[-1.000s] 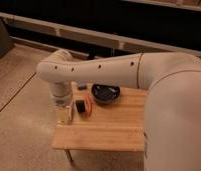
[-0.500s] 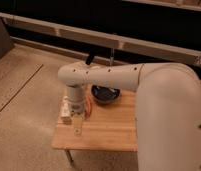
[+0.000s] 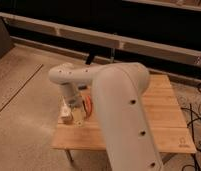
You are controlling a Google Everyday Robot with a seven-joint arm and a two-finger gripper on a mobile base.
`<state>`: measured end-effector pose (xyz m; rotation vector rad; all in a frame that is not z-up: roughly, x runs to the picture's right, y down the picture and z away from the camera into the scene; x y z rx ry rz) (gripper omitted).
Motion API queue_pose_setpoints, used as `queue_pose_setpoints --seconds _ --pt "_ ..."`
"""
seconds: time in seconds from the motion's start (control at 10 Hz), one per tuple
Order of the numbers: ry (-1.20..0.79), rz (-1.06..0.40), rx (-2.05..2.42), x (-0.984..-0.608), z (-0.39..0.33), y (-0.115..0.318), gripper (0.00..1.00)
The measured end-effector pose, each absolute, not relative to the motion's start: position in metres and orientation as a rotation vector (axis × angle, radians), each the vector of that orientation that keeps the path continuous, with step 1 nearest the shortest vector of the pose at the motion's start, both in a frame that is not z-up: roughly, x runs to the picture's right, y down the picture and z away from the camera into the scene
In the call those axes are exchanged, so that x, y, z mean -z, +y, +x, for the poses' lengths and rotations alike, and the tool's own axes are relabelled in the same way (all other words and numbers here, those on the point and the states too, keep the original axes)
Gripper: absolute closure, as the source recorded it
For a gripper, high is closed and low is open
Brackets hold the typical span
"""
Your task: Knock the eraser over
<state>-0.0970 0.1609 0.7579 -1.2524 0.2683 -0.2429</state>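
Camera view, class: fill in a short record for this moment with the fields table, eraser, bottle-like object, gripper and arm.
table: light wooden table on a speckled floor
eraser: only an orange sliver shows beside the arm, near the table's left end; its pose cannot be told
bottle-like object: cream-white, at the table's left edge, partly behind the gripper
gripper: down over the table's left end, between bottle-like object and eraser
arm: white, bent across the view's middle, hiding much of the table

gripper [image 3: 74,116] low over the table [image 3: 164,125], near its 9 o'clock edge. eraser [image 3: 88,103] on the table, just at gripper's 1 o'clock, partly behind the arm [image 3: 119,100].
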Motion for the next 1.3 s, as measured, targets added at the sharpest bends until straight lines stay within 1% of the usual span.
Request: queue_pose_setpoints --seconds 0.3,0.5,0.6,0.7,1.0,1.1,1.3 --pt "0.258 -1.237 0.237 -0.769 -0.100 0.154 0.35" --pt "0.250 -1.111 0.242 -0.783 -0.104 0.126 0.35" --pt "0.249 -0.991 0.245 -0.789 -0.103 0.101 0.35" --pt "0.248 -0.890 0.243 -0.789 -0.103 0.082 0.35" --pt "0.234 -0.730 0.253 -0.773 -0.107 0.063 0.35" --pt "0.234 -0.706 0.255 -0.765 -0.107 0.063 0.35" --pt "0.234 -0.694 0.259 -0.761 -0.107 0.063 0.35"
